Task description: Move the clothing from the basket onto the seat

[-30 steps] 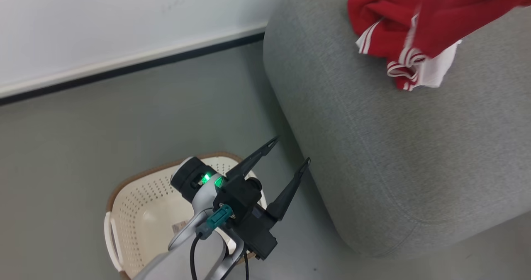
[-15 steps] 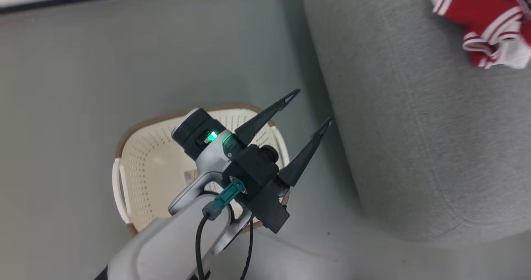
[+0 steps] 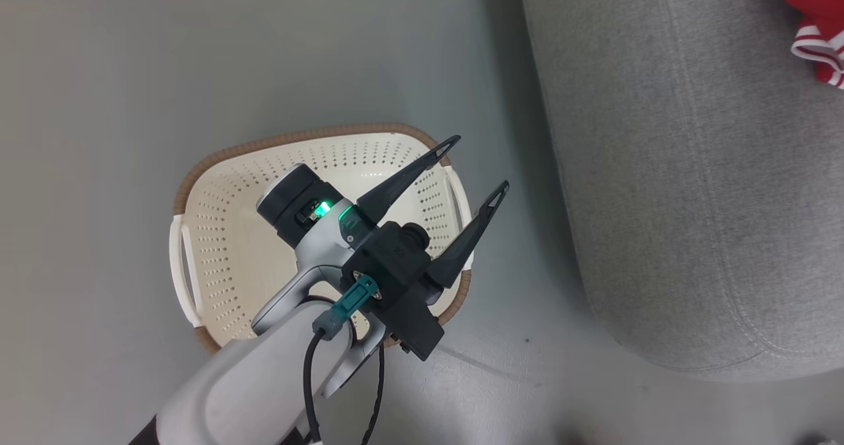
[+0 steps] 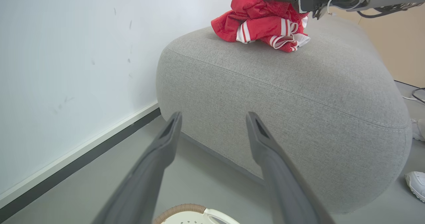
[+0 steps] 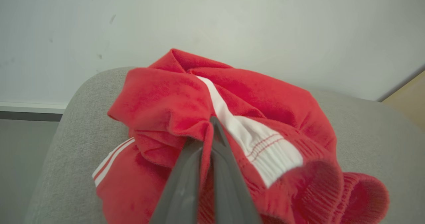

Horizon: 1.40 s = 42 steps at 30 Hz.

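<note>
The cream basket (image 3: 217, 161) with a brown rim stands on the floor beside the seat; its perforated inside shows bare around my arm. My left gripper (image 3: 481, 163) hangs above its right side, open, holding nothing. Its fingers (image 4: 166, 141) point toward the grey seat (image 4: 282, 94). Red clothing (image 4: 262, 25) with white stripes lies bunched on top of the seat, and a corner of the clothing (image 3: 814, 10) is in the head view. My right gripper (image 5: 212, 121) is shut on a fold of the clothing (image 5: 166, 98), over the seat (image 5: 365, 117).
A white wall with a dark baseboard (image 4: 83, 151) runs behind the seat. Grey floor (image 3: 132, 69) surrounds the basket. A white shoe (image 4: 416, 184) and a cable (image 4: 416, 94) lie on the floor at the seat's far side.
The head camera has swung down and left, so the basket shows more fully and the clothing has slid to the picture's top right corner. My left gripper stays open over the basket.
</note>
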Tool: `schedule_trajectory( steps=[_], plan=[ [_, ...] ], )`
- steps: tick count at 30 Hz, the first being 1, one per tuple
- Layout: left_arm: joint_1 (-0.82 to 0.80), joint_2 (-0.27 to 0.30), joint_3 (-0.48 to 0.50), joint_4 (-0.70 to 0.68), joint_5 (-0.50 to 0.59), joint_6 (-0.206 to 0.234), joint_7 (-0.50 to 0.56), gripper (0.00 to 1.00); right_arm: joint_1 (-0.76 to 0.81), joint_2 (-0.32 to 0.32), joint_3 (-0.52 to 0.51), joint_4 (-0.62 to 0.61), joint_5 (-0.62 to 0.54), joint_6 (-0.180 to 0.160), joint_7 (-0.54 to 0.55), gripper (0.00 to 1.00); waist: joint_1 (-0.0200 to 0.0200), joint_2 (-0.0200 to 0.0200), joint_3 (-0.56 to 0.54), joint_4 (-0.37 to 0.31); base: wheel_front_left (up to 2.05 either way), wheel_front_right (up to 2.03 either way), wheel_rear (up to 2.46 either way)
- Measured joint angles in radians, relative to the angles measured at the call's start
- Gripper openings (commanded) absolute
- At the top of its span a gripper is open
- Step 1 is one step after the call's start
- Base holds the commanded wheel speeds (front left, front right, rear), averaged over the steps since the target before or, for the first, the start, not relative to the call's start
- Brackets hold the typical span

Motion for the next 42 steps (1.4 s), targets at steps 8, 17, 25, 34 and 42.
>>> schedule_trajectory(
  steps=[8, 17, 25, 34, 42],
  plan=[
    [0.000, -0.010, 0.007, 0.035, -0.014, -0.009, -0.023, 1.00, -0.019, 0.015, 0.024, 0.052, -0.014, 0.022, -0.077, 1.00, -0.0002, -0.0001, -0.042, -0.018, 0.00, 0.00, 0.00],
    [0.017, -0.050, 0.058, 0.102, -0.073, 0.002, -0.061, 1.00, 0.011, 0.055, 0.066, 0.096, -0.023, 0.041, -0.111, 1.00, -0.0002, -0.0001, -0.147, -0.029, 0.00, 0.00, 0.00],
    [0.090, -0.050, 0.128, 0.170, -0.132, 0.035, -0.079, 1.00, 0.107, 0.129, 0.094, 0.099, -0.023, 0.050, -0.127, 1.00, -0.0003, -0.0004, -0.256, -0.026, 0.00, 0.00, 0.00],
    [0.212, -0.028, 0.225, 0.219, -0.201, 0.072, -0.089, 1.00, 0.263, 0.197, 0.089, 0.084, 0.007, 0.054, -0.136, 1.00, -0.0004, -0.0004, -0.385, -0.010, 0.00, 0.00, 0.00],
    [0.367, 0.006, 0.329, 0.235, -0.239, 0.099, -0.089, 1.00, 0.410, 0.240, 0.087, 0.021, 0.028, 0.048, -0.137, 1.00, -0.0005, -0.0005, -0.501, 0.011, 0.00, 0.00, 0.00]
  ],
)
